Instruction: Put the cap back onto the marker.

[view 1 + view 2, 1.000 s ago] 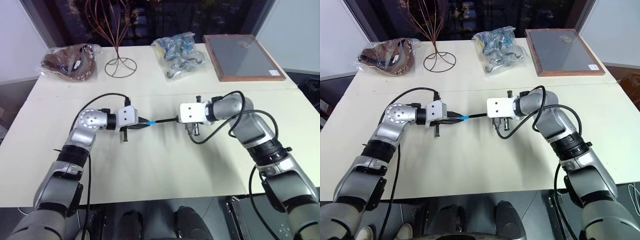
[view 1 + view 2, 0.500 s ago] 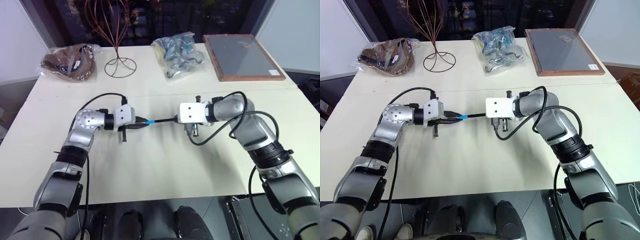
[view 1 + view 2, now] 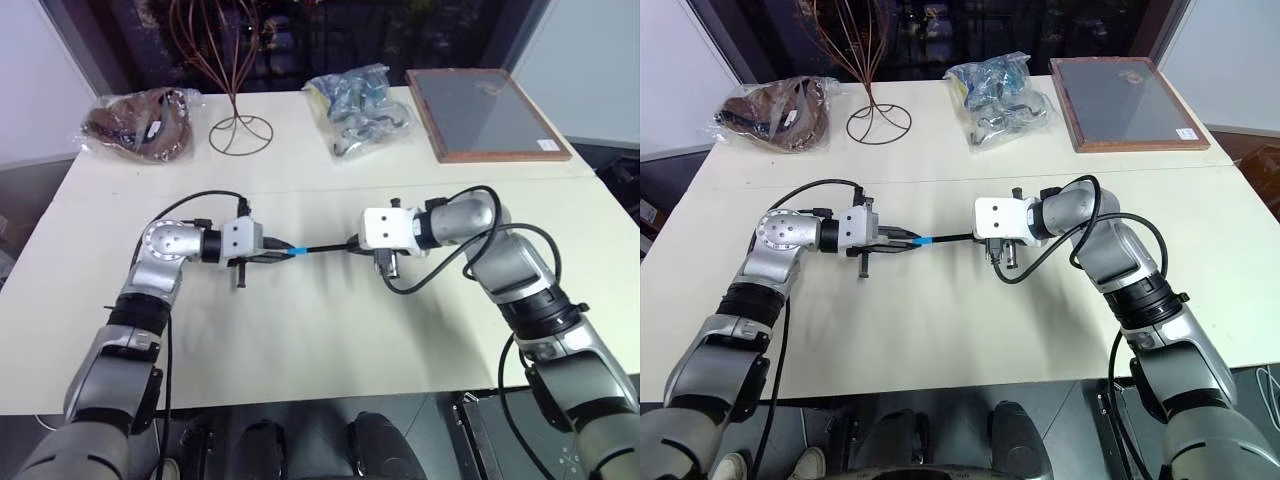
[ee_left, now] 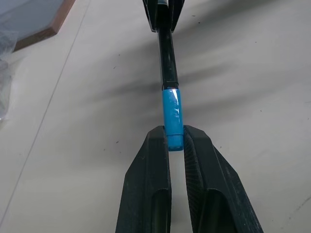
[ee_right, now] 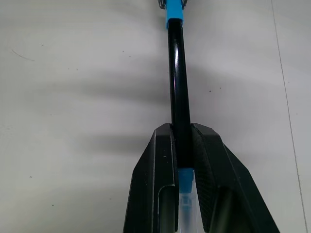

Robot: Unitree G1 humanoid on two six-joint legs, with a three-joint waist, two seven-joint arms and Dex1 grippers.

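While left gripper [image 4: 176, 141] fingers pinch the cap [image 4: 172, 116] seated on the marker [image 5: 178, 82], right gripper [image 5: 181, 133] fingers clamp marker's other end; both above bench [image 3: 330, 340].

Two arms, silver-grey metal shells with black bands at joints. Rounded silver elbow housings, screw heads on left one. Forearms thicker, tapering toward wrists. White boxy wrist block on each arm, small dark holes on face. Black cable loops from each forearm to wrist block. Left tool [image 3: 281, 253]: two black plastic fingers [image 4: 149, 187], wedge-shaped, ribbed inner channel. Right tool [image 3: 351, 244]: same pair of black tapered fingers [image 5: 156, 182], hollow grooves along length.
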